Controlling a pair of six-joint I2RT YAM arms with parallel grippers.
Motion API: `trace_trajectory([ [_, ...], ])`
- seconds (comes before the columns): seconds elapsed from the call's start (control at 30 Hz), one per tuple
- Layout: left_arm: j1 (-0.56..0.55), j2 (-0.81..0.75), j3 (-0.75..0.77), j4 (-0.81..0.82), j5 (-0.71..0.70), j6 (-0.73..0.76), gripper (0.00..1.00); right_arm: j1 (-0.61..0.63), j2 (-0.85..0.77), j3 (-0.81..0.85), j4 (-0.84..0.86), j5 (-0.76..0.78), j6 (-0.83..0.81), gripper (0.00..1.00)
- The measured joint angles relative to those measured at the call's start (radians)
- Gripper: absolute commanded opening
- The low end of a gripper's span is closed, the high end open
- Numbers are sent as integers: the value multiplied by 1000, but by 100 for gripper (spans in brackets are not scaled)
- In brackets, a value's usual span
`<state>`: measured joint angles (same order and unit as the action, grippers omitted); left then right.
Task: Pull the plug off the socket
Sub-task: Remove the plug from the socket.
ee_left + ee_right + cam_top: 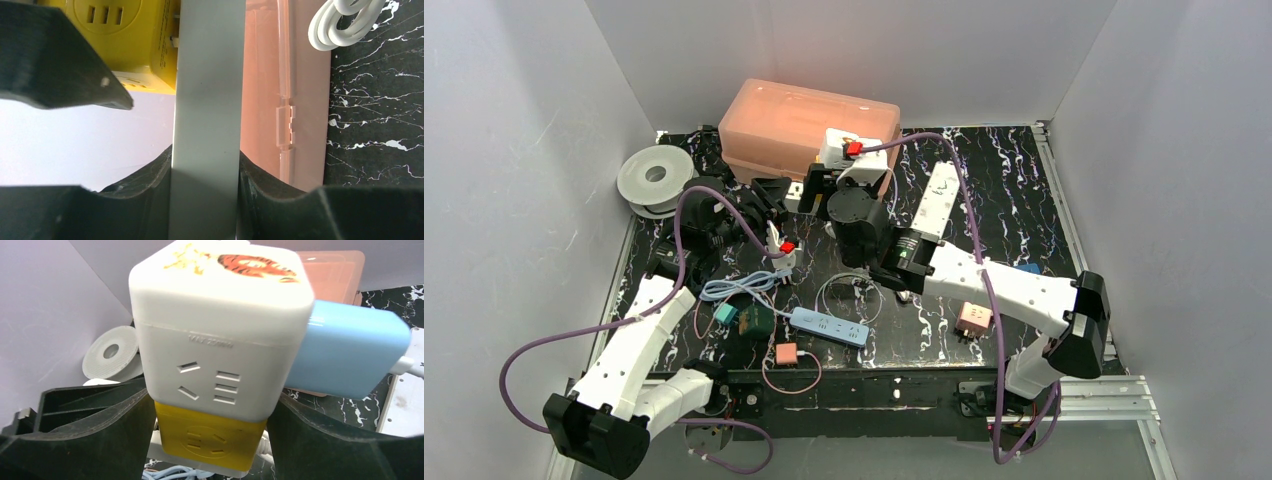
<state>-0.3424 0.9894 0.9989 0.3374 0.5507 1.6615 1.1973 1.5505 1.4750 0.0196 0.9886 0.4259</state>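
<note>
A cube socket with a white top and yellow base [220, 365] fills the right wrist view, with a light blue plug [350, 355] in its right side. My right gripper [210, 405] is shut on the cube, one finger against each side. The cube is held up in the air, with a white plug at its yellow base. In the left wrist view my left gripper [205, 160] is shut on that grey-white plug [207, 100], and the yellow base [130, 40] shows behind it. In the top view both grippers, left [769, 205] and right [819, 190], meet in front of the pink box.
A pink plastic box [809, 125] stands at the back and a white spool [656, 178] at the back left. A white power strip [939, 195], a blue power strip [829, 327], a pink adapter [974, 318], a green plug [749, 320] and loose cables lie around.
</note>
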Motion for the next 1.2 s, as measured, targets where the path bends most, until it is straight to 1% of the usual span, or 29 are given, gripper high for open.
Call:
trace_trajectory([
  [0.1,0,0,0,0,3,0,0,-1,-20,-15,22,0,9,71],
  [0.2,0,0,0,2,4,0,0,-4,-32,-26,29,-2,23,69],
  [0.3,0,0,0,1,2,0,0,-5,-31,-27,27,-3,31,69],
  [0.43,0,0,0,-4,2,0,0,-6,-31,-27,13,-6,49,75],
  [0.97,3,0,0,-34,-14,0,0,-13,-4,6,-49,-19,109,74],
  [1.0,3,0,0,-34,-14,0,0,-13,-2,10,-55,-19,110,73],
  [1.03,3,0,0,-34,-14,0,0,-13,1,15,-63,-19,112,69],
  [1.07,3,0,0,-35,-16,0,0,-13,6,26,-74,-18,113,61],
  [1.13,5,0,0,-37,-21,0,0,-13,14,37,-85,-19,113,39],
  [1.2,6,0,0,-41,-21,2,0,-13,16,39,-90,-22,110,15],
])
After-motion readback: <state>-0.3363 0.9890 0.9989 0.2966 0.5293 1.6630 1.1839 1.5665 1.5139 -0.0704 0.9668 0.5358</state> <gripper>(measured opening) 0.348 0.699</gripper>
